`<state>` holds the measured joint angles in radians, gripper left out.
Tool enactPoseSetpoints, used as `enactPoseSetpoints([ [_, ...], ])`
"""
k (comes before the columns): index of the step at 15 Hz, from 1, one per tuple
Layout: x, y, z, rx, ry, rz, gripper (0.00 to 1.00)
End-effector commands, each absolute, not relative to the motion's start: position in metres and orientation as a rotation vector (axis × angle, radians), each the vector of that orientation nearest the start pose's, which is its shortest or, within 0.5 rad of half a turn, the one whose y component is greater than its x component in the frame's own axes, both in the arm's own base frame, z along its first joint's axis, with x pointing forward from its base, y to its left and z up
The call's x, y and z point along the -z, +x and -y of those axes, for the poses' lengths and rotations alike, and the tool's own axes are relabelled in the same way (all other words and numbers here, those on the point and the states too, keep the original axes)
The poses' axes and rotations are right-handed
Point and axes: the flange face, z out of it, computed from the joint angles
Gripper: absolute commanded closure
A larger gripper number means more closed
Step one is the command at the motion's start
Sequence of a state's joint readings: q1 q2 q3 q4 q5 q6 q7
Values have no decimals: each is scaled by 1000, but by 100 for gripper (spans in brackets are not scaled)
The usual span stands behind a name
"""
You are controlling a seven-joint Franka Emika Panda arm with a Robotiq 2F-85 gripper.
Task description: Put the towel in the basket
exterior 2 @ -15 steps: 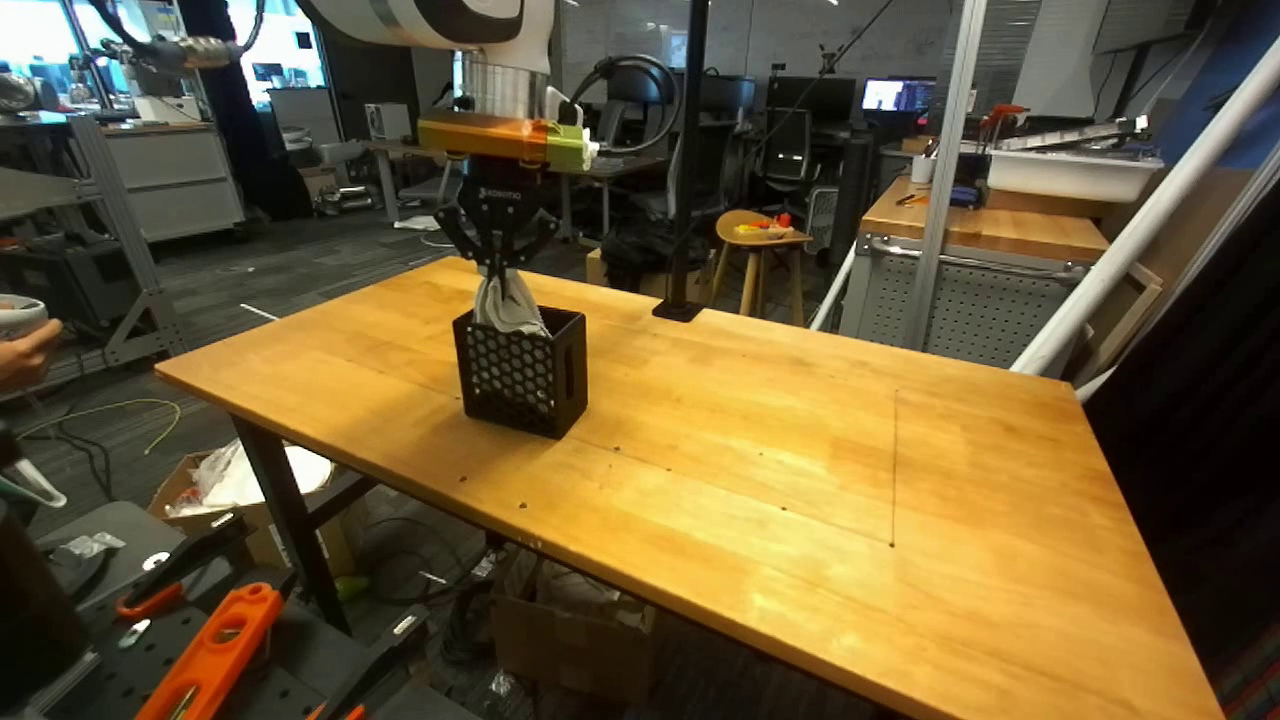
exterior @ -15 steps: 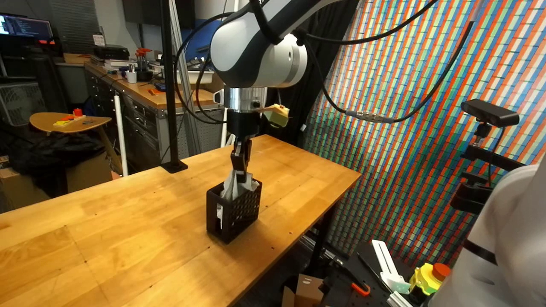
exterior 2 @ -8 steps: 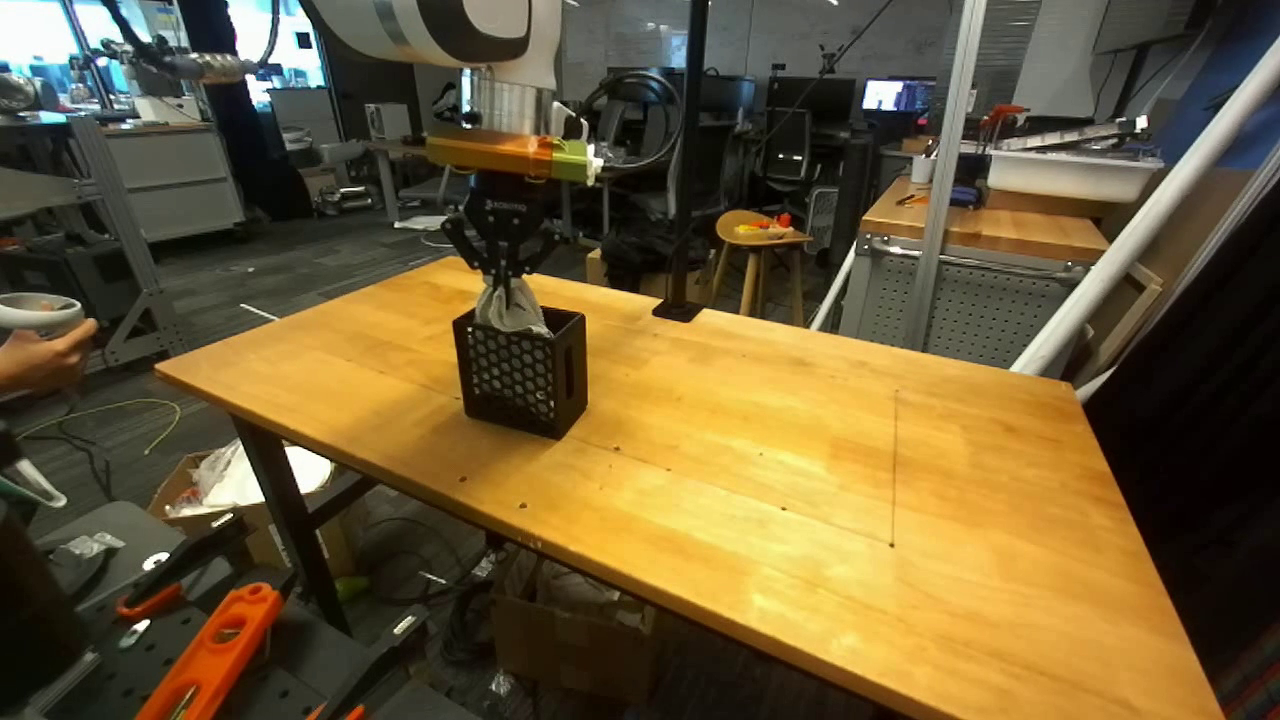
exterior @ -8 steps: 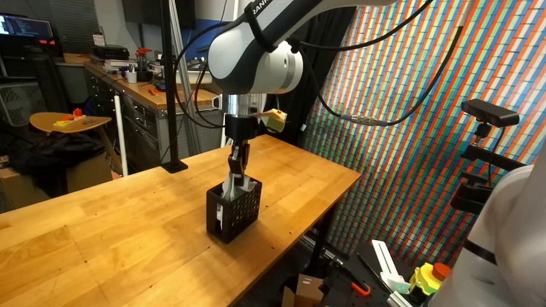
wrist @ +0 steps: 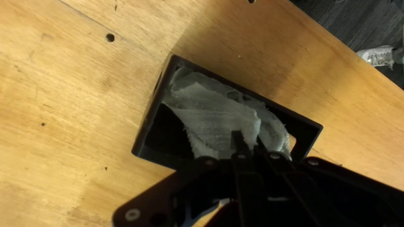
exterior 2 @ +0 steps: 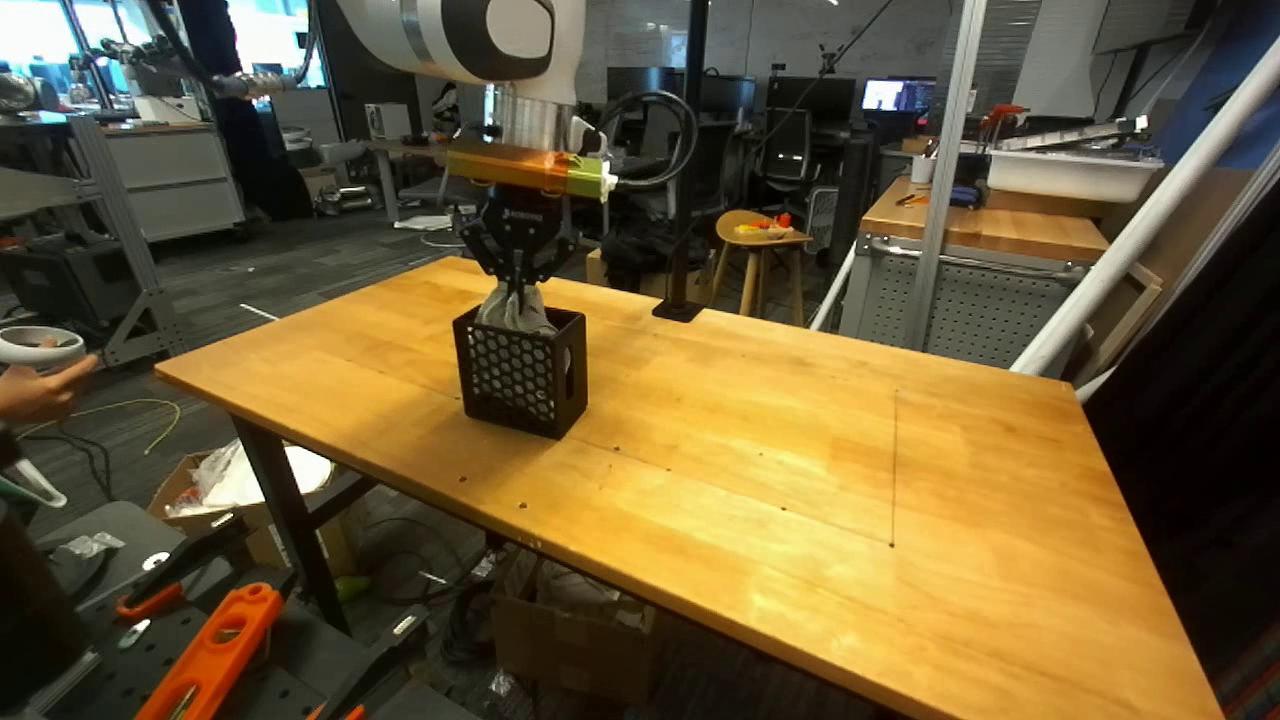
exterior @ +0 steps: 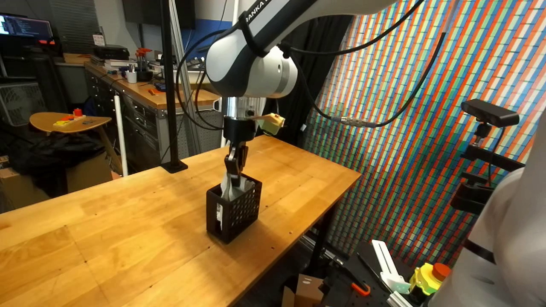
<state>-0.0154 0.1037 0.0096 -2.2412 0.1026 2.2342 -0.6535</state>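
I see the Robotiq gripper [exterior 2: 516, 297] clenched on the bunched top of the off-white towel [wrist: 216, 118]; lower folds sit inside the black honeycomb-sided basket [exterior 2: 559, 405]; that stands upright on the wooden table [exterior 2: 760, 410], at left in an exterior view.

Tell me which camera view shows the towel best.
The wrist view: it looks down into the black basket, showing the crumpled off-white towel broadly, with the gripper covering part. In both exterior views, you mainly see its bunched top below the gripper and pale patches through the basket's side openings.
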Motion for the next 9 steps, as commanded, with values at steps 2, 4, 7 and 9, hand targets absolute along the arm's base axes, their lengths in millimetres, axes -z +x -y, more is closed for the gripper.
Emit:
enactPoseSetpoints([
  [2,-293,528,3,-114,-2885,777,96],
  [4,-282,527,3,-127,-2877,756,96],
  [7,-262,524,2,-175,-2868,728,96],
  [9,-242,519,-3,-231,-2849,723,96],
])
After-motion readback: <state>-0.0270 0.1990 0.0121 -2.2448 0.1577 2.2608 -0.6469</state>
